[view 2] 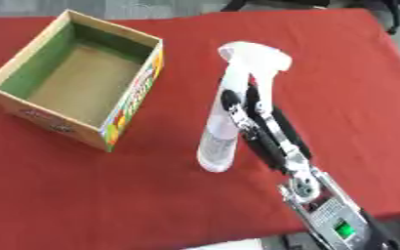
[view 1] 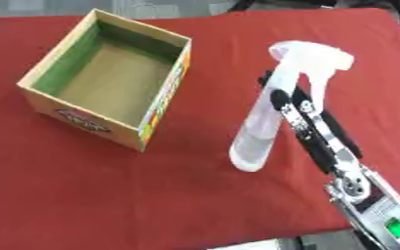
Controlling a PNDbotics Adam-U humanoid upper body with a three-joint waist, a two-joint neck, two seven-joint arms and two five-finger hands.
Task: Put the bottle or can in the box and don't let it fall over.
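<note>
A white translucent spray bottle (view 1: 259,136) with a white trigger head (view 1: 310,56) is on the right half of the red table, right of the box. My right hand (view 1: 290,108) comes in from the lower right, and its black fingers are curled round the bottle's upper body just under the trigger head. The bottle leans in the picture, head up and to the right, base at lower left. Whether its base touches the cloth I cannot tell. The open cardboard box (view 1: 164,95), green inside with a printed outer wall, stands at the left with nothing in it. My left hand does not show.
The red cloth (view 1: 84,195) covers the whole table. Its front edge runs along the bottom right, close to my right forearm (view 1: 370,200). A strip of bare cloth lies between the box and the bottle.
</note>
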